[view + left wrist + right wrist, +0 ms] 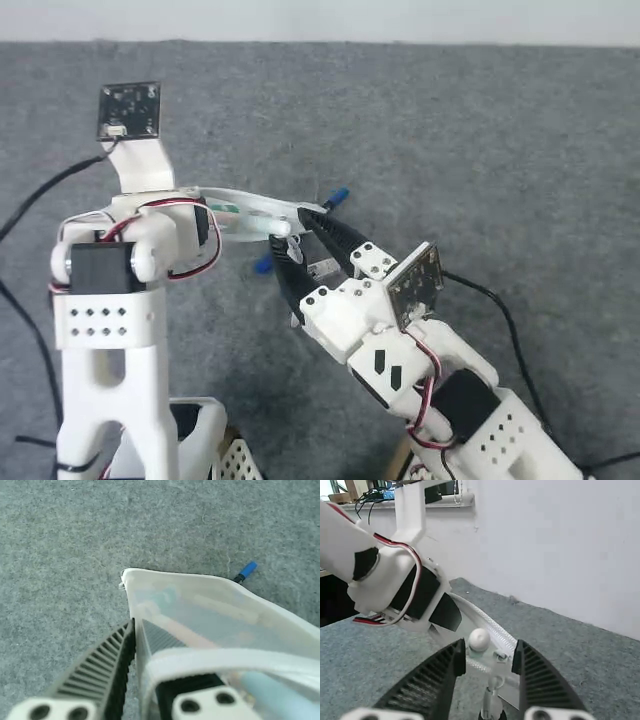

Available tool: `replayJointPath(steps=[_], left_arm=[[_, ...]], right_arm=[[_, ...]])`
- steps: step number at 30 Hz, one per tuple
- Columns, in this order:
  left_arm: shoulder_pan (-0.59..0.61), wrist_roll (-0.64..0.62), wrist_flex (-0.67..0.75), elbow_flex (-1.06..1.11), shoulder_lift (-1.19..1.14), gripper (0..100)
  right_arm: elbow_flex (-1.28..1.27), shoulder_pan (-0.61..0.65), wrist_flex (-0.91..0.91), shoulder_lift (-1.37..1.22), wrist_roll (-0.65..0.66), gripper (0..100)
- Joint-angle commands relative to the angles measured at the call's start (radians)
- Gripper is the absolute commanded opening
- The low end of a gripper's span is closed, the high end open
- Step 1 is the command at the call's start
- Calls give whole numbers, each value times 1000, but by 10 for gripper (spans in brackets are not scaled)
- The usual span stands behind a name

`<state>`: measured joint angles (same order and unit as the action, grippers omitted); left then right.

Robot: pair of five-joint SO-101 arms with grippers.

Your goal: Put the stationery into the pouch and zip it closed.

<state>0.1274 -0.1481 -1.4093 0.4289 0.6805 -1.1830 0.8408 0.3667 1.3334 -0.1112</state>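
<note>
A: Translucent white plastic zip pouch (245, 212) held low over grey carpeted table (500, 130), middle of scene. Clenched at left end by black ribbed left gripper (136, 630); pens and pastel shapes faintly visible inside.

B: And black right gripper (487, 652)?

A: Released. Part open, small white bead zip pull (480, 639) lined up between tips, contact unclear.

B: Anything loose?

A: Blue pen tip (338, 197) poking past far right edge of pouch; beneath, not inside.

B: Risks from here?

A: Could close beside bead instead of on it and slip off. Could tug pouch out of left grip if pulled hard.
</note>
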Motion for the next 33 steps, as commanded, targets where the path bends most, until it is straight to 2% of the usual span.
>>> replayJointPath(steps=[1, 6, 13, 17, 21, 23, 30, 33], left_arm=[[-2, -12, 34, 1, 5, 12], [-2, -12, 34, 1, 5, 12], [-2, -11, 34, 1, 3, 12], [-2, -11, 34, 1, 3, 12], [-2, -11, 34, 1, 3, 12], [-2, -11, 34, 1, 3, 12], [-2, -11, 34, 1, 6, 12], [-2, -11, 34, 1, 6, 12]], right_arm=[[68, 10, -4, 21, -14, 140], [48, 10, -67, 7, -83, 139], [48, 10, -186, -140, -87, 133], [48, 4, -214, -151, -81, 0], [66, 4, -176, -151, -43, 3], [110, 4, -117, -151, -5, 6], [354, 1, 111, -162, 8, 6], [404, -7, 134, -165, 123, 6]])
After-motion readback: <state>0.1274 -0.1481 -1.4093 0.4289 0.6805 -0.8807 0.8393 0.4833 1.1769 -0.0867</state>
